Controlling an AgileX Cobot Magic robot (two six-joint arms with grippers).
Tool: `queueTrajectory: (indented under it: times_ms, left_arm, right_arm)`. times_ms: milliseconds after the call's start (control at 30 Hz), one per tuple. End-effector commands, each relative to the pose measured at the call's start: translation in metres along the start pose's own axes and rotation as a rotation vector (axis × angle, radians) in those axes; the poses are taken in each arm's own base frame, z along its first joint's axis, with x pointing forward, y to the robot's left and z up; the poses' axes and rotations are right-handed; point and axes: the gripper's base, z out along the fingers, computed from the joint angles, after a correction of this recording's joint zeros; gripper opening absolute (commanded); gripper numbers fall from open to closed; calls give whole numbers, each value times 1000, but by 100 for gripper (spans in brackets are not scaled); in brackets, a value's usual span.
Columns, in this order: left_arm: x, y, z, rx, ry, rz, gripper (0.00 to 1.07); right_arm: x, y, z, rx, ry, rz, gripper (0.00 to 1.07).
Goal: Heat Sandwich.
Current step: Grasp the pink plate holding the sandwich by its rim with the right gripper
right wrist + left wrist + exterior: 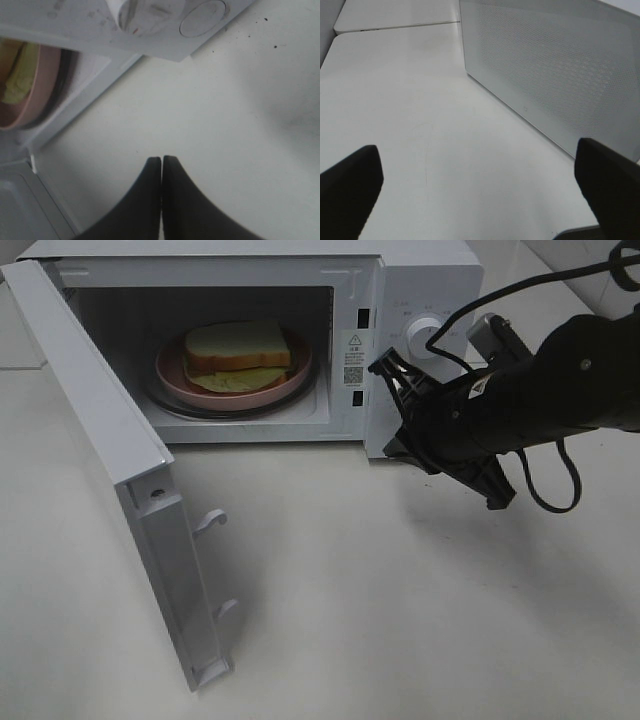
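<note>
- The right gripper (161,163) is pressed shut. Its two dark fingers (185,200) lie flat against each other with only a thin line between them.
- It holds nothing and touches nothing.
- It hangs over the bare white table (240,125), just in front of the microwave (420,280), near the front corner on the side with the controls.
- The round knob (420,337) is close to this gripper, just past its tips, but they do not touch.
- The sandwich (238,348) is inside the microwave, off to one side of the right gripper and further in.
- The sandwich lies on a pink plate (172,375). The plate is wider than the bread, and some yellow-green filling pokes out at the edge.
- The right gripper is outside the microwave and well apart from the sandwich.
- The door (100,440) is swung wide open, on the far side of the sandwich from the right gripper.
- The left gripper (480,200) is spread wide. One dark finger shows at each side of its view, with lots of bare table between them.
- It holds nothing and touches nothing.
- The dotted outside of the door is ahead of the left gripper and a bit to one side, apart from it.
- The sandwich cannot be seen from the left gripper.
</note>
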Motion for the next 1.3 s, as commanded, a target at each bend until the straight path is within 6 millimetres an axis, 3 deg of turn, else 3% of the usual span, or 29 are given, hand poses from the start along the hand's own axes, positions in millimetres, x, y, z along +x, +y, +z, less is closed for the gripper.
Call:
queueTrajectory:
  times_ms: [33, 533, 667, 767, 833, 933, 1000, 1100, 1300]
  left_arm:
    - [2, -1, -3, -1, -31, -4, 101]
    - [2, -1, -3, -1, -31, -4, 101]
    - [2, -1, -3, -1, -31, -4, 101]
    - [2, -1, -3, -1, -31, -4, 101]
    - [2, -1, -3, -1, -31, -4, 101]
    - [2, -1, -3, -1, -31, -4, 101]
    - [2, -1, -3, -1, -31, -4, 101]
    - [2, -1, -3, -1, -31, -4, 101]
    - [2, -1, -3, -1, -31, -4, 101]
  right_arm:
    - [3, -2, -7, 38, 45, -114, 4]
    - [14, -3, -30, 169, 350, -654, 8]
    - [13, -1, -33, 162, 407, -862, 9]
    - [11, 2, -38, 135, 473, -1110, 9]
    - [11, 3, -38, 125, 486, -1158, 9]
    - [9, 7, -42, 79, 539, -1410, 9]
    - [8, 7, -43, 71, 552, -1465, 9]
    - [7, 7, -44, 14, 591, -1721, 10]
    - [8, 6, -45, -79, 631, -2007, 11]
